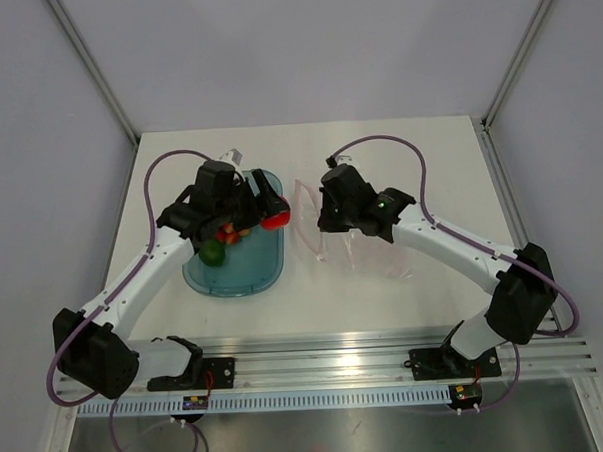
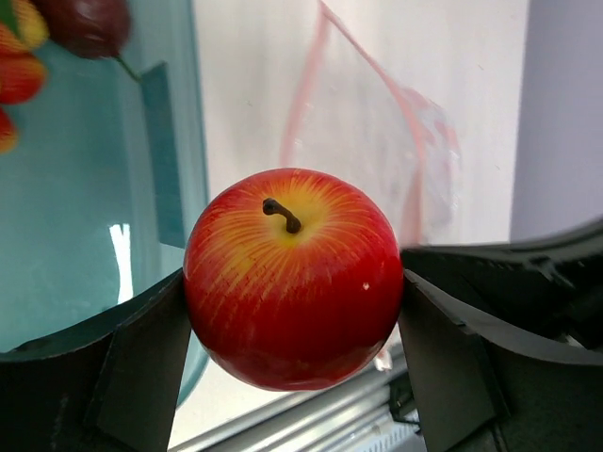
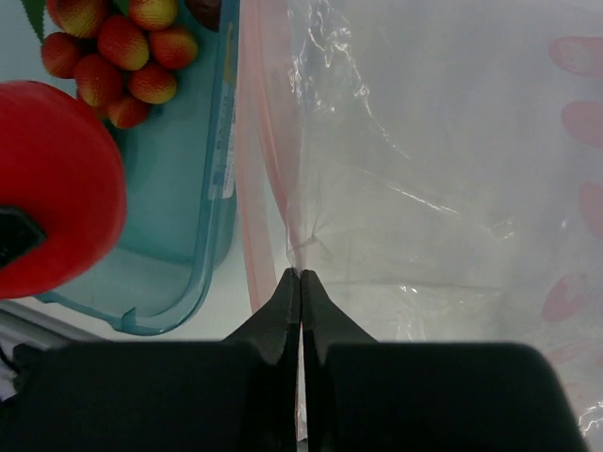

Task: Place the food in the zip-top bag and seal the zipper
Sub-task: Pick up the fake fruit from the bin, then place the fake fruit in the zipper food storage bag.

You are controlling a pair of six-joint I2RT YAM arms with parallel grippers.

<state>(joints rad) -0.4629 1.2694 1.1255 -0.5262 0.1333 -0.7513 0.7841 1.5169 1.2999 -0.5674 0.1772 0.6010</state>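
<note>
My left gripper is shut on a red and yellow toy apple, held above the right rim of the teal tray; in the top view the apple hangs between tray and bag. More food, red, orange and green pieces, lies in the tray. The clear zip-top bag lies right of the tray, its pinkish-red zipper facing the tray. My right gripper is shut, pinching the bag's upper film by the mouth and holding it up.
Red and yellow lychees cluster in the teal tray's far part. The tray's rim lies close to the bag's mouth. A metal rail runs along the table's near edge. Grey walls stand at the back and sides.
</note>
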